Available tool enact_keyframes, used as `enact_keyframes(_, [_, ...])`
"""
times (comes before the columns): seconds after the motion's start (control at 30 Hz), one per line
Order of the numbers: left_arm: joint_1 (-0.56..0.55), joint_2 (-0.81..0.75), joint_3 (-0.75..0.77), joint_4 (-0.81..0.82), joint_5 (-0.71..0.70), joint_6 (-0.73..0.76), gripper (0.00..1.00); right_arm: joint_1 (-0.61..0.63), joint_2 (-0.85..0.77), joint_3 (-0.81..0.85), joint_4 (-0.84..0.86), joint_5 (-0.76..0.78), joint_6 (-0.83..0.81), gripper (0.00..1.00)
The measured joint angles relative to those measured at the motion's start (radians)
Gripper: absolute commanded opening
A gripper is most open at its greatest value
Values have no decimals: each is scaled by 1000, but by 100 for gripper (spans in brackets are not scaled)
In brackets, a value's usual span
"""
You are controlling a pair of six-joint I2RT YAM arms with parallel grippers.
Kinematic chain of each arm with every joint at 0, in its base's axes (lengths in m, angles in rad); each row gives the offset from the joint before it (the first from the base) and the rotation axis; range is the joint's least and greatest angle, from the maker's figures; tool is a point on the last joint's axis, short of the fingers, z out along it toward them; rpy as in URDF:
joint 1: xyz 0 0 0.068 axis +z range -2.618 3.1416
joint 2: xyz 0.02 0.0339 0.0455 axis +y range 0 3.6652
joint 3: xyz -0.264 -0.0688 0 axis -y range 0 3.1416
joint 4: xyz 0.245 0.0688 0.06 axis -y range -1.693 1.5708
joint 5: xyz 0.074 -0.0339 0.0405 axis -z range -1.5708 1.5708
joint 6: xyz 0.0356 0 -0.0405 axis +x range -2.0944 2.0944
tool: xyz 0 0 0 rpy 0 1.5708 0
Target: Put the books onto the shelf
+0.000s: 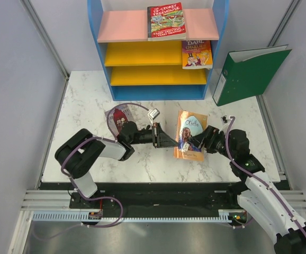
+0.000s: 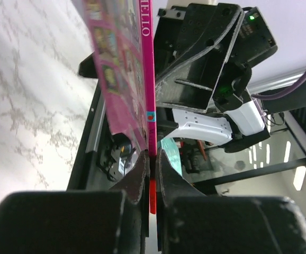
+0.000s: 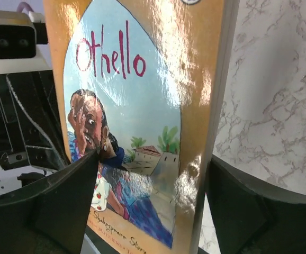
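Pinching the thin pink spine of the Othello book [image 2: 122, 69], the fingers [image 2: 136, 177] of the left gripper [image 2: 152, 159] are pressed tight together on it, and the paperback sticks out of the jaws edge-on to the wrist camera. The fingers [image 3: 68, 206] of the right gripper [image 3: 153, 164] stand wide apart, one at either side of the same book's lower cover. One overlaps the painted picture and the other sits just beside the book's edge; whether either pad touches it cannot be told.

From above, that book hangs between the two grippers with its cover facing up, in front of the shelf [image 1: 124, 25] and toward its right half, over the table [image 1: 84, 100]; it is held up clear of the marble. In front of the shelf's left half a maroon book [image 1: 120, 117] lies flat on the marble just beside the left wrist, with a purple cable [image 1: 126, 105] arching over it.

On the shelf itself, the Treehouse book [image 1: 167, 21] lies on the pink top board, right of centre. A Dahl book [image 1: 197, 54] rests at the right end of the upper yellow board. Just to the right of the shelf a green binder [image 1: 251, 74] stands tilted, near its blue side wall
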Motion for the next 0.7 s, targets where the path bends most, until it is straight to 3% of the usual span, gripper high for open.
enact_keyframes(0.03, [0, 16, 0, 3, 5, -10, 2, 0, -2, -11, 11, -5, 9, 61])
enact_keyframes(0.07, [0, 32, 0, 5, 11, -20, 2, 0, -6, -19, 15, -7, 19, 37])
enact_keyframes(0.17, [2, 55, -9, 7, 6, -27, 2, -1, -26, -24, 32, -28, 53, 1])
enact_keyframes(0.2, [2, 56, -14, 7, 5, -27, 3, 3, -34, -22, 50, -40, 60, 0])
enact_keyframes(0.3, [2, 43, -26, 9, -3, -13, 23, 7, -44, -18, 66, -63, 64, 0])
enact_keyframes(0.33, [2, 29, -31, -7, -7, -2, 37, 6, -43, -18, 67, -68, 64, 0])
enact_keyframes(0.4, [0, -5, -45, -41, -10, 29, 47, 7, -39, -16, 65, -70, 64, 0])
enact_keyframes(0.7, [-55, -158, -66, -216, -64, 126, 51, 6, -34, 3, 64, -53, 66, 0])
